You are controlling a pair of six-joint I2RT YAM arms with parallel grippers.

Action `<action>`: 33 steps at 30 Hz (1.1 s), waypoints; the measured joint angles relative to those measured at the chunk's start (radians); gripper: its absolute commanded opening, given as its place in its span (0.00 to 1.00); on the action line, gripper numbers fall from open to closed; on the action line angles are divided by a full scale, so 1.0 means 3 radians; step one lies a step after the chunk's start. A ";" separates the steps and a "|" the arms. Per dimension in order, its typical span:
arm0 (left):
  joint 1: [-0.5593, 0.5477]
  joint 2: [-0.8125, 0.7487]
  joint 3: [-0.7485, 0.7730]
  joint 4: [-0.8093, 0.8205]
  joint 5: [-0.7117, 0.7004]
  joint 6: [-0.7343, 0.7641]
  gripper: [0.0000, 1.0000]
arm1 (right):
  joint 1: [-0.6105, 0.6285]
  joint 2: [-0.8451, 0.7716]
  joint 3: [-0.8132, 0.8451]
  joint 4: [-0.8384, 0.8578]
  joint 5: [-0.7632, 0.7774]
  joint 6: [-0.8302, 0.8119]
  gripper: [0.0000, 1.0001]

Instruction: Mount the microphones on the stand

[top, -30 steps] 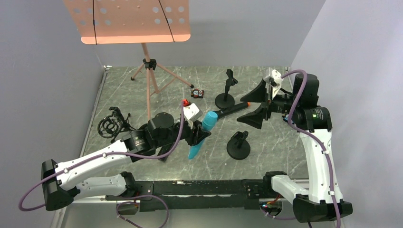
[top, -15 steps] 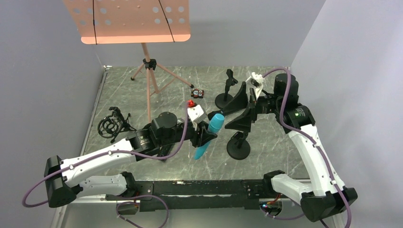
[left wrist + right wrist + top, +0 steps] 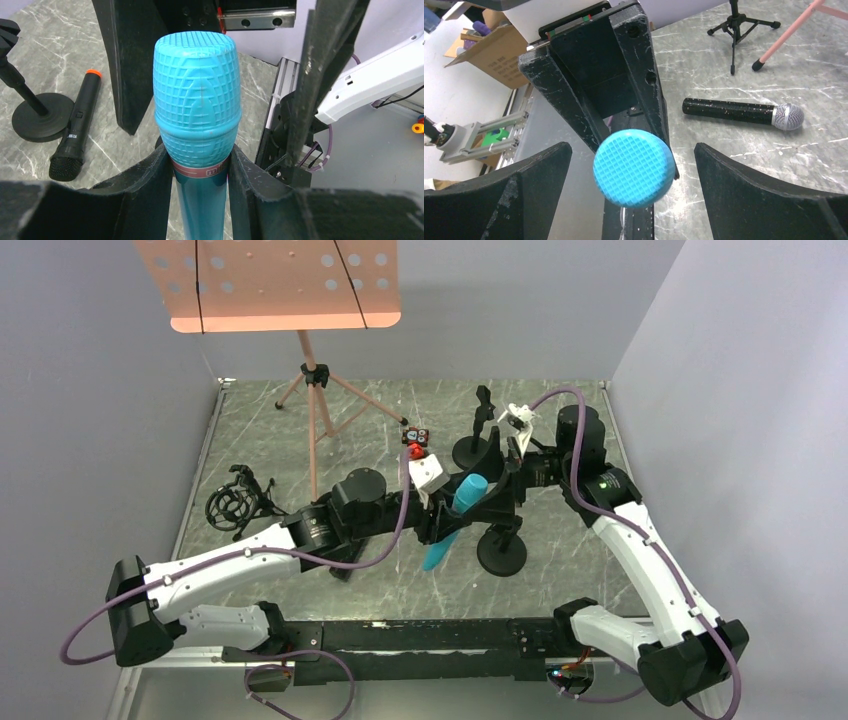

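Note:
My left gripper (image 3: 440, 522) is shut on the bright blue microphone (image 3: 466, 493) just below its head and holds it tilted above the table (image 3: 560, 540). The grip shows in the left wrist view (image 3: 199, 167). My right gripper (image 3: 492, 488) is open, and its two fingers stand either side of the blue head (image 3: 634, 167) without touching it. The black microphone with the orange end (image 3: 75, 135) lies on the table beside a round-based stand (image 3: 30, 112). The black microphone with the silver mesh head (image 3: 744, 111) lies flat on the table. A second round-based stand (image 3: 501, 552) is just under the grippers.
The back stand (image 3: 472, 452) carries an upright clip. A pink music stand (image 3: 268, 285) rises at the back left on its tripod. A black shock mount on a small tripod (image 3: 235, 505) sits at the left. A small red-and-black object (image 3: 417, 437) lies near the middle.
My left arm has carried the blue microphone right. My right gripper has swung left, so its open fingers now flank the blue head.

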 measured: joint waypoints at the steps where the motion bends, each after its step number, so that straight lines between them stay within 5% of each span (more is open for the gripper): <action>1: 0.0000 0.0018 0.0018 0.0005 0.0000 -0.0001 0.00 | 0.0017 0.0000 0.0000 0.0013 0.0001 0.0005 0.98; 8: -0.0003 0.0135 0.0058 0.0056 0.0014 -0.0023 0.00 | 0.0086 0.0037 0.0000 0.0056 0.0064 0.0032 0.83; 12: 0.0006 0.0172 0.0058 0.0081 0.0025 -0.0042 0.00 | 0.0094 0.0042 -0.0001 0.0062 0.0038 0.0062 0.60; 16: 0.0006 0.0148 0.0056 0.0089 0.0207 -0.0069 0.00 | 0.0064 0.0039 -0.0003 0.0106 -0.0072 0.0056 0.25; 18: -0.0005 0.0141 0.0056 0.0094 0.0175 -0.0094 0.00 | 0.0055 0.0047 0.0000 0.0125 -0.0078 0.0100 0.17; 25: -0.0001 0.0145 0.0045 0.0100 0.0161 -0.0098 0.00 | 0.0058 0.0057 0.0001 0.0112 -0.0028 0.0081 0.19; 33: -0.0001 0.0144 -0.0062 0.0253 0.0132 -0.0116 0.00 | 0.0076 0.0064 0.0001 0.0045 0.0055 0.0000 0.45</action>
